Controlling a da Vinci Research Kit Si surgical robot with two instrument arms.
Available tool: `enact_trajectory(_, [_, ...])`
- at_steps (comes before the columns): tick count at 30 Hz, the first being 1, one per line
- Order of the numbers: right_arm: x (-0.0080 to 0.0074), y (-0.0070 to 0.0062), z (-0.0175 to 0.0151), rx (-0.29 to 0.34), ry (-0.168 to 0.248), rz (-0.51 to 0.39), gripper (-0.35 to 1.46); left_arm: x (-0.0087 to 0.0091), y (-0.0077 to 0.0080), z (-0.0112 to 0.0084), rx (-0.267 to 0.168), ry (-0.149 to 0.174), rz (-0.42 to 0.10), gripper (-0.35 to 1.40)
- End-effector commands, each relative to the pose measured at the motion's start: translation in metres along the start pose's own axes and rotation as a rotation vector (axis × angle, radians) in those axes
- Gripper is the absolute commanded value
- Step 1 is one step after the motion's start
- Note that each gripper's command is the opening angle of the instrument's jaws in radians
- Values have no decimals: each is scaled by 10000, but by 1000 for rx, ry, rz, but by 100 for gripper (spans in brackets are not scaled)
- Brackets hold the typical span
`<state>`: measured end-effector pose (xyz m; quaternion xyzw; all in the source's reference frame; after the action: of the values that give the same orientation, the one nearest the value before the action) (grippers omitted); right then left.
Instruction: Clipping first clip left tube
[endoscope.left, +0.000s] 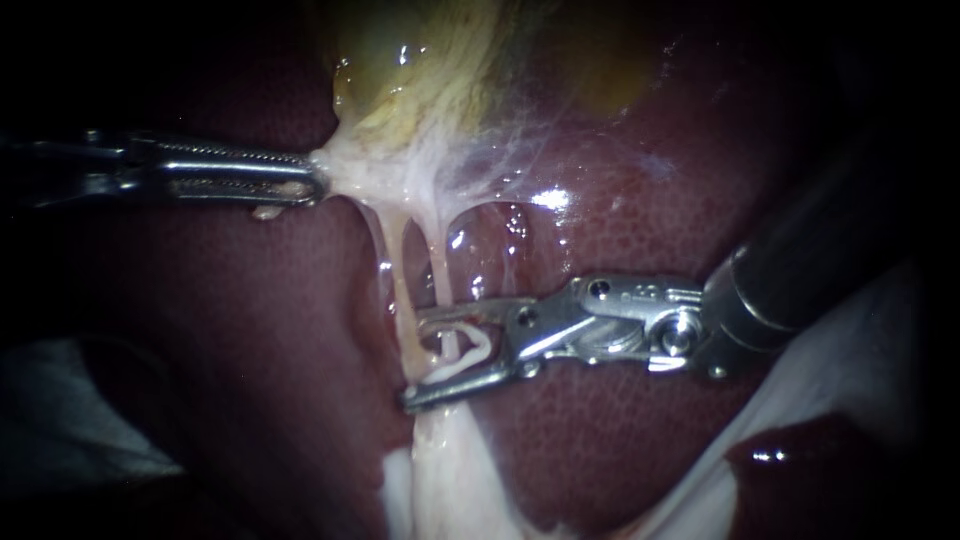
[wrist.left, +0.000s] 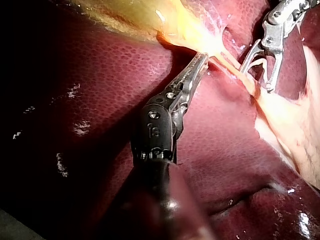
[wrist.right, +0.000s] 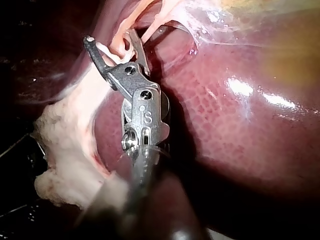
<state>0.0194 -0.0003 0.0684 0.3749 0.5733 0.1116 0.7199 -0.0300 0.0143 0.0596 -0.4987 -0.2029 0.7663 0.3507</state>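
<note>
Endoscope view: my left instrument's (endoscope.left: 310, 185) jaws clamp pale tissue (endoscope.left: 345, 175) under the yellow gallbladder (endoscope.left: 420, 70). My right instrument's (endoscope.left: 415, 360) parted jaws hold a white clip (endoscope.left: 470, 355) at thin tubes (endoscope.left: 398, 270).

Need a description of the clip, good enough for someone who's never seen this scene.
Below the yellowish gallbladder, two pale tubes run down over the dark red liver. My right instrument reaches across them, and the clip is held between its jaws: the only bright white, curved piece, whiter than the tubes.
</note>
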Motion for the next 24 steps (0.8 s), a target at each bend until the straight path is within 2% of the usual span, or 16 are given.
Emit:
enact_trajectory(1, [-1,0,3,7,10,5,48,0,0,0,1,0,0,-35])
enact_trajectory(6, [-2,1,14,50,22,5,47,0,0,1,1,0,0,-35])
enact_trajectory(15, [-5,3,27,68,64,18,47,1,0,1,1,0,-1,-35])
enact_trajectory(19, [-2,-2,27,84,77,23,47,1,1,1,2,0,-1,-35])
enact_trajectory(24, [3,-11,25,110,73,20,46,1,1,1,1,0,-1,-35])
